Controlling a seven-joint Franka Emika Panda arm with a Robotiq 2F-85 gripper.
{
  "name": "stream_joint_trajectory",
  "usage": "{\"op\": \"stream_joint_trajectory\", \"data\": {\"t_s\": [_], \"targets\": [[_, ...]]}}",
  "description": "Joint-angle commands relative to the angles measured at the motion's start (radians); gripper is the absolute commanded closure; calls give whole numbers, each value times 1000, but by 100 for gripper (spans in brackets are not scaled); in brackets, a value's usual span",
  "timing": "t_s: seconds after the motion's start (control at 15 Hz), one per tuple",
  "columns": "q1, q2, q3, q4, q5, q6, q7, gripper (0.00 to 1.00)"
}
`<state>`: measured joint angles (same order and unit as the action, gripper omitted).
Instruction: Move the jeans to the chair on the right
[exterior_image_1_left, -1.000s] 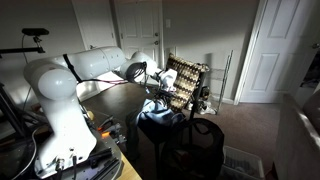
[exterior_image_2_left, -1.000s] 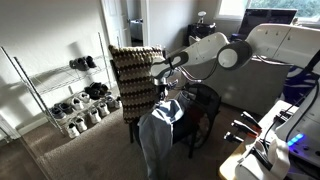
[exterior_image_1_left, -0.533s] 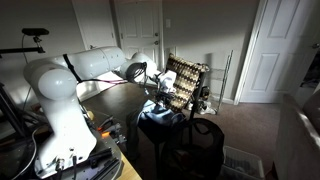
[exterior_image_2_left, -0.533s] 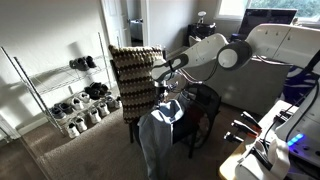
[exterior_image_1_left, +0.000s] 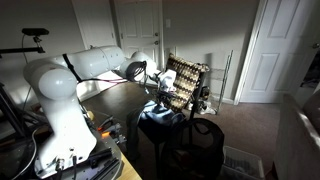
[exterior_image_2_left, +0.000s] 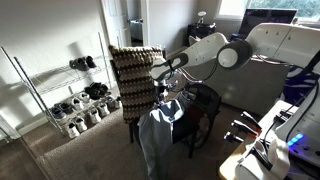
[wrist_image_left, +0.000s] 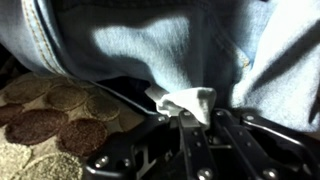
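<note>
Light blue denim jeans (exterior_image_2_left: 158, 132) with paler inner patches lie in a floppy drape below the claw (exterior_image_2_left: 168, 97). They hang over the seat of a dark-framed chair (exterior_image_2_left: 207, 108) with a brown-and-cream circle-patterned back (exterior_image_2_left: 131, 72). In the wrist view the claw is closed, pinching a whitish fold of the jeans, with circle-patterned fabric at lower left. A wire shoe rack (exterior_image_2_left: 62, 97) stands well apart against the wall.

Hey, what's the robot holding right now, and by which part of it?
The jeans. The gripper pinches a pale whitish fold of their inner fabric, and the rest of the denim rests on the chair below it.
</note>
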<state>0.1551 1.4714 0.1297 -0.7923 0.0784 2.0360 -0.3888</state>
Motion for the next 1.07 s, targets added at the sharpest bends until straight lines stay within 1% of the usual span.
{"op": "stream_joint_trajectory", "data": {"t_s": [0.0,0.13,0.47,0.67,0.87,0.93,1.0], "targets": [[21,-115,-35,-131,-39,15,4,97],[43,-199,-68,-239,-72,53,23,97],[106,-354,-134,-416,-160,94,30,97],[135,-446,-146,-538,-192,168,21,97],[168,-534,-168,-664,-216,264,49,97],[147,-558,-133,-699,-266,293,84,97],[152,-588,-136,-743,-282,323,106,97]]}}
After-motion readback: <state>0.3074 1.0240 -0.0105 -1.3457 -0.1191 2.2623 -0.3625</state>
